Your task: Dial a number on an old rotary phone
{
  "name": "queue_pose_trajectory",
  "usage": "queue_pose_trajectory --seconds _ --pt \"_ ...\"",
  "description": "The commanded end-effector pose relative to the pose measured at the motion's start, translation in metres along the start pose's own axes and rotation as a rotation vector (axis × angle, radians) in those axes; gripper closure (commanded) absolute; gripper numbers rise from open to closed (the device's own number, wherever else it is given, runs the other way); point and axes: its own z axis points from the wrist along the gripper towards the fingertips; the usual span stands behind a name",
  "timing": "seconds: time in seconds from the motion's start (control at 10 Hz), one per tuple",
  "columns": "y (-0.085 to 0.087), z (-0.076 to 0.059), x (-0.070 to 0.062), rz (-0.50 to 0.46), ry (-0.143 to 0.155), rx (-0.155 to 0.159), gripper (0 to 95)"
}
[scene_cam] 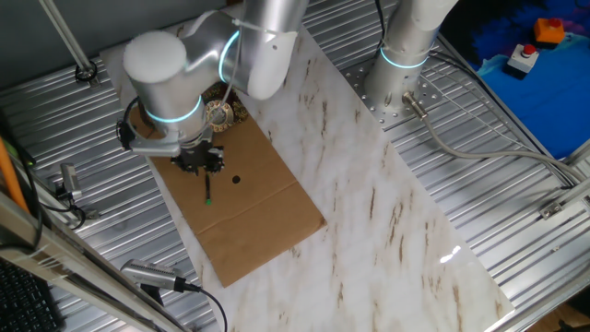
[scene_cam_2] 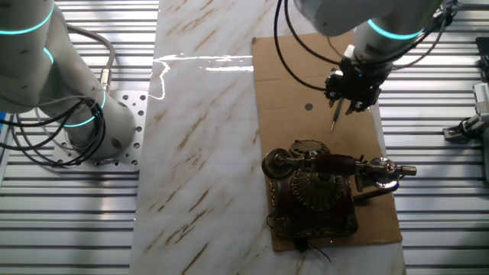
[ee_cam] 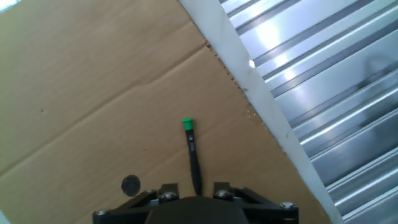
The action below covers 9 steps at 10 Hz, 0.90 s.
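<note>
A: Gripper (scene_cam_2: 353, 98) first: what is it doing?

B: It is open above a thin black stick (ee_cam: 193, 158) with a green tip (ee_cam: 188, 124). In the hand view the stick runs straight out from below the fingers, over brown cardboard (ee_cam: 93, 93).

A: And the old rotary phone (scene_cam_2: 317, 191)?

B: It sits at one end of that cardboard sheet. The body is dark red-brown with gold trim, the round dial (scene_cam_2: 319, 189) faces up, and the brass-ended handset (scene_cam_2: 336, 164) lies across the cradle above the dial. In one fixed view the arm hides most of it; only a bit of gold filigree shows behind the wrist.

A: How does the stick stand to the phone?

B: Apart. In the other fixed view the stick lies on the cardboard below the gripper, near the phone's handset side but not touching it. The tip is short of the dial.

A: Anything else on the cardboard?

B: A small dark round spot (scene_cam_2: 309, 107), just beside the gripper. I cannot tell whether it is a hole or a mark.

A: What carries it all?

B: A marbled white surface (scene_cam_2: 199, 153), set on ribbed metal panels (scene_cam_2: 76, 221). The arm's base (scene_cam_2: 99, 122) is bolted down next to the marble.
</note>
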Motion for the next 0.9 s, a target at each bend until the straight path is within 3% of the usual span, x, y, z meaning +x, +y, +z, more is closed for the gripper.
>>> queue_pose_trajectory --seconds 0.1,0.3,0.4,0.6,0.8,0.9 --pt "-0.004 -0.005 -0.001 0.08 0.12 0.031 76.0" --pt "-0.016 -0.007 -0.006 0.111 0.18 0.064 76.0" --pt "-0.028 -0.008 -0.007 0.108 0.192 0.07 76.0" --pt "-0.062 -0.009 0.003 0.067 0.194 0.071 76.0" --pt "-0.078 -0.001 0.012 0.064 0.197 0.079 76.0" --pt "-0.078 -0.001 0.012 0.084 0.205 0.086 76.0"
